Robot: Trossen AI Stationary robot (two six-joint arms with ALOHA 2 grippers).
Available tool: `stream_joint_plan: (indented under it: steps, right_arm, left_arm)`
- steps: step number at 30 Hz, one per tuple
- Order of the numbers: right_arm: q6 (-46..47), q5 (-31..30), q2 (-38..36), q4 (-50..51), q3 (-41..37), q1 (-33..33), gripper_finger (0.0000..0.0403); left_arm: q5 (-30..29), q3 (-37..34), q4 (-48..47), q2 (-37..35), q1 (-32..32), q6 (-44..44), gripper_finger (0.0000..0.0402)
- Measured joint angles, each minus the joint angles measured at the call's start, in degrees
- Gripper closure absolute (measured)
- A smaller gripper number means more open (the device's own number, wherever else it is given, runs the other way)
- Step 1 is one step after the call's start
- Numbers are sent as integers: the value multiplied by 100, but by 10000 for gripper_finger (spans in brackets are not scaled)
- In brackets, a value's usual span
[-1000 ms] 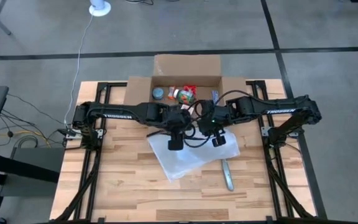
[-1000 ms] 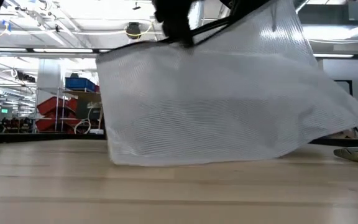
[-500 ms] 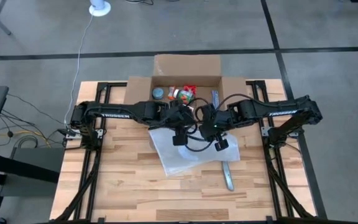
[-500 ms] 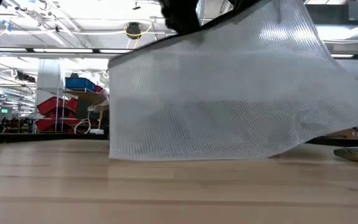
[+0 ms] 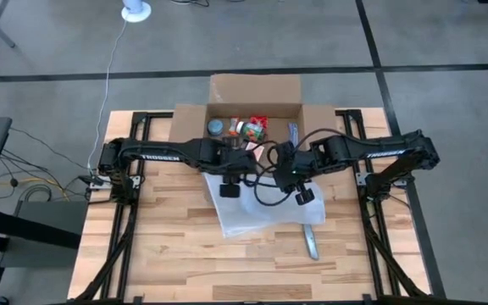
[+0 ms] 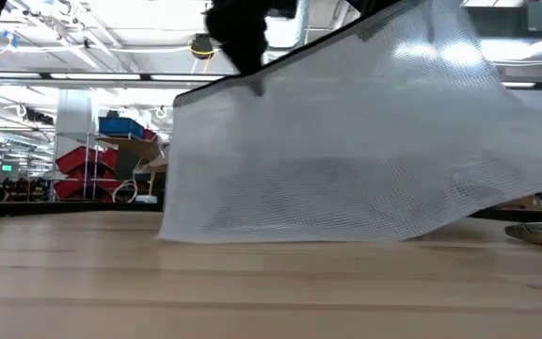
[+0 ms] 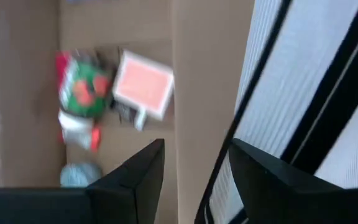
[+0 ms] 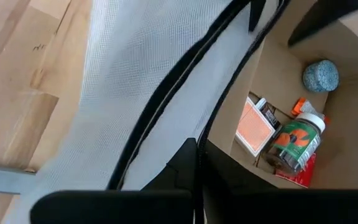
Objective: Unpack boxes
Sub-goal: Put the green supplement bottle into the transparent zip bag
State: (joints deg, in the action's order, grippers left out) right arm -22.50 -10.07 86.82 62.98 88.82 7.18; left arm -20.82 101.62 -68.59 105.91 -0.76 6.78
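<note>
Wooden table point(image 5: 159, 254) carries the open cardboard box point(image 5: 257, 91) at its far edge. Right gripper point(image 8: 196, 163) stays clamped on the mesh zip bag point(image 5: 252, 207); left gripper point(image 7: 194, 165) has let go, fingers apart, shifting leftward. Small items remain inside the box.

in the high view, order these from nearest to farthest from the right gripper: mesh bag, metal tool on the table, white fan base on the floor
From the right gripper:
1. Mesh bag, directly under and beside it, at table centre.
2. Metal tool, on the table's near side, just past the bag's edge.
3. White fan base, on the floor beyond the table's far left corner.
</note>
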Motion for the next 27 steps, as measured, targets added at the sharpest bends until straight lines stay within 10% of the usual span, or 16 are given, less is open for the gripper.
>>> stream_joint_plan:
  steps: [27]
  right_arm:
    - [-304, -20, -500, -302, 0, 433, 403]
  left_arm:
    - [268, -7, -1293, -90, 18, -805, 259]
